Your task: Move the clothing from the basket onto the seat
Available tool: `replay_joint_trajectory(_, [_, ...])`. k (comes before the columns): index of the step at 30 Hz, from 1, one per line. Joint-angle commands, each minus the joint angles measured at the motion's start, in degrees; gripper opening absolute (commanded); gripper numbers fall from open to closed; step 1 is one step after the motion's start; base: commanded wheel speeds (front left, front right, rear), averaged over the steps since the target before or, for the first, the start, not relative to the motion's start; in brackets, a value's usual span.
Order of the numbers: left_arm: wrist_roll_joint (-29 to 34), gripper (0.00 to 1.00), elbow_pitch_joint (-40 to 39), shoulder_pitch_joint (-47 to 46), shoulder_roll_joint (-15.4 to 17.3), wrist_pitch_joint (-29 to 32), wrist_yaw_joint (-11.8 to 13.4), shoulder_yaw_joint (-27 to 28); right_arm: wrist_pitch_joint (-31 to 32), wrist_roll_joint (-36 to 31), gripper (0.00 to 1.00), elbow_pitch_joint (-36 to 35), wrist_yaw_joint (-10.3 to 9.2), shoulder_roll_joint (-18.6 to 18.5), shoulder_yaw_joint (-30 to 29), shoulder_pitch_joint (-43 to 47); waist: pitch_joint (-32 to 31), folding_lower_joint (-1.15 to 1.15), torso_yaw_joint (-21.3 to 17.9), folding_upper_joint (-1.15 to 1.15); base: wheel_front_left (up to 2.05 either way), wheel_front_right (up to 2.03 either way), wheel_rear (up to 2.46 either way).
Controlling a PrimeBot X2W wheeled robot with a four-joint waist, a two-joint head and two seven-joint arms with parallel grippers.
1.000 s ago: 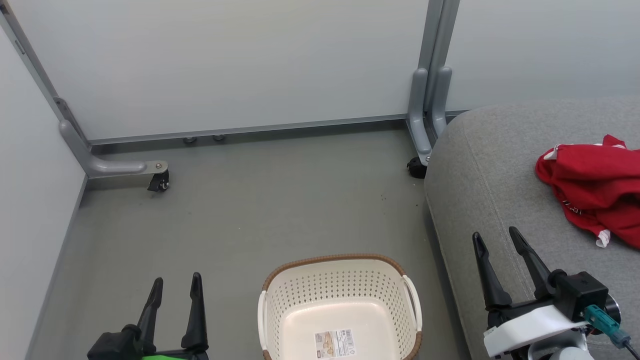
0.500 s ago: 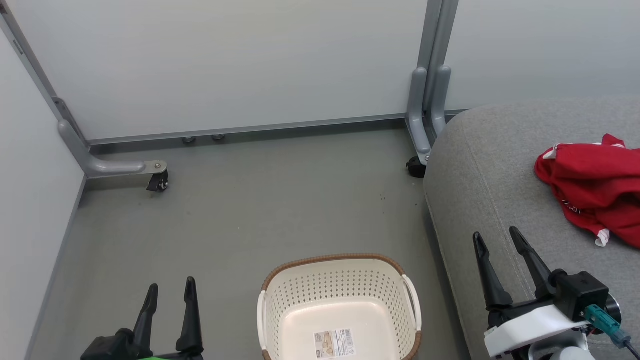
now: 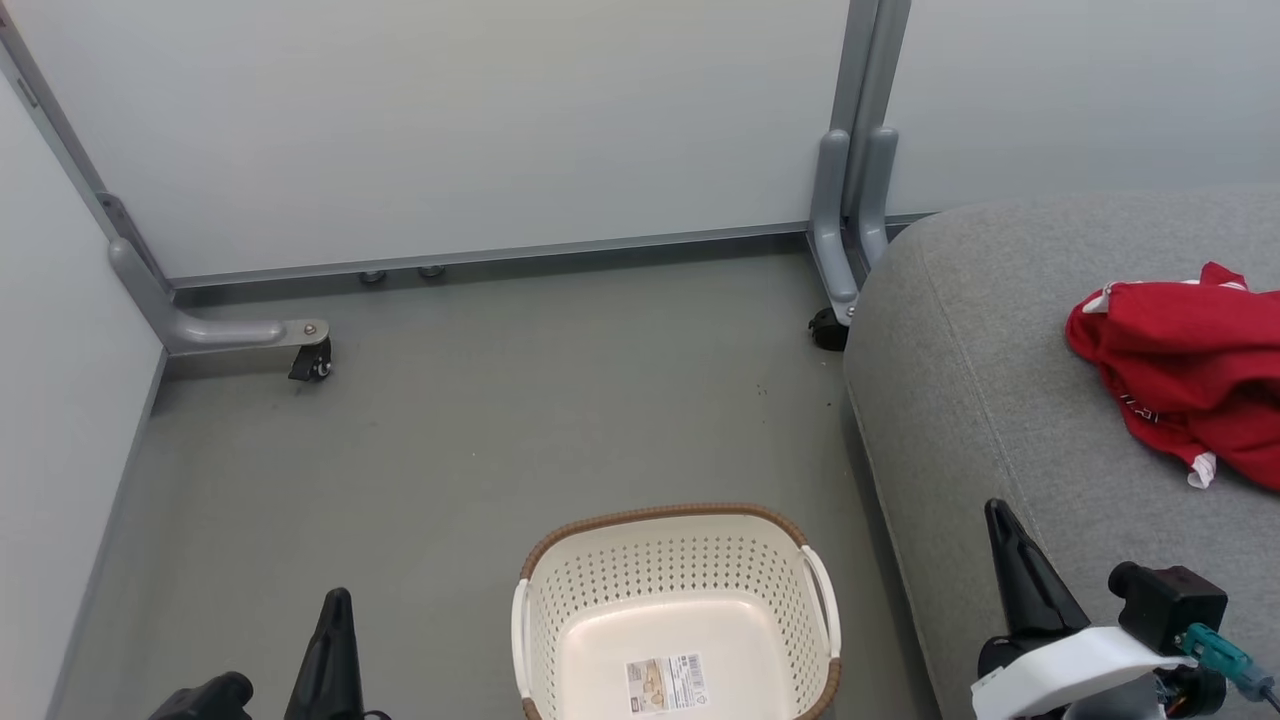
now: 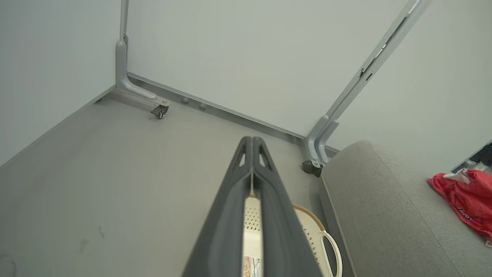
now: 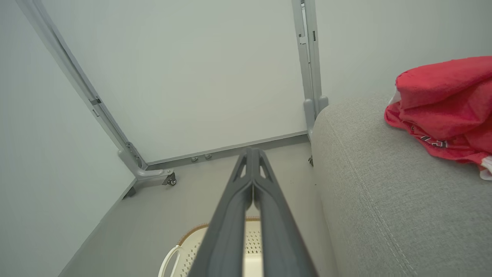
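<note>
The red clothing (image 3: 1185, 365) lies bunched on the grey seat (image 3: 980, 340) at the right, also seen as clothing (image 5: 442, 107) on the seat (image 5: 384, 200) and clothing (image 4: 467, 198). The cream basket (image 3: 675, 610) with its brown rim stands on the floor at bottom centre, holding nothing but a paper label (image 3: 665, 682). My left gripper (image 3: 337, 605) is shut at the lower left, left of the basket; its fingertips (image 4: 251, 140) meet. My right gripper (image 3: 995, 510) is shut over the seat's front edge, its fingertips (image 5: 251, 151) pressed together with nothing held.
White partition panels on grey posts close off the back and left. A castor foot (image 3: 310, 360) stands at the left and another castor foot (image 3: 828, 328) sits by the seat's corner. Grey floor (image 3: 500, 420) stretches between the basket and the panels.
Both grippers have gone from open to shut and dropped lower in the head view. The head view has shifted slightly.
</note>
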Motion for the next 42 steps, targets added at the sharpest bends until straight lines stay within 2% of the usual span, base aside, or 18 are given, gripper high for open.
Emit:
replay_joint_trajectory(1, [-2.48, 0.0, -0.86, -1.89, 0.06, 0.56, -0.26, 0.62, 0.66, 2.69, 0.0, -0.6, -0.01, -0.19, -0.66, -1.77, 0.06, 0.0, -0.05, 0.0, 0.0, 0.0, 0.0])
replay_joint_trajectory(19, [-16.96, 0.0, -0.47, -4.78, 0.11, 5.02, -0.68, 2.76, 4.84, 19.26, 0.0, 0.75, -0.02, 0.5, -2.96, -4.01, 0.75, 0.0, -0.69, 0.0, 0.0, 0.0, 0.0])
replay_joint_trajectory(42, [-31.56, 0.0, -0.01, -7.76, 0.17, 9.55, -1.12, 4.94, 9.21, 35.78, 0.0, 2.11, -0.04, 1.4, -5.52, -6.27, 1.6, 0.0, -1.49, 0.0, 0.0, 0.0, 0.0])
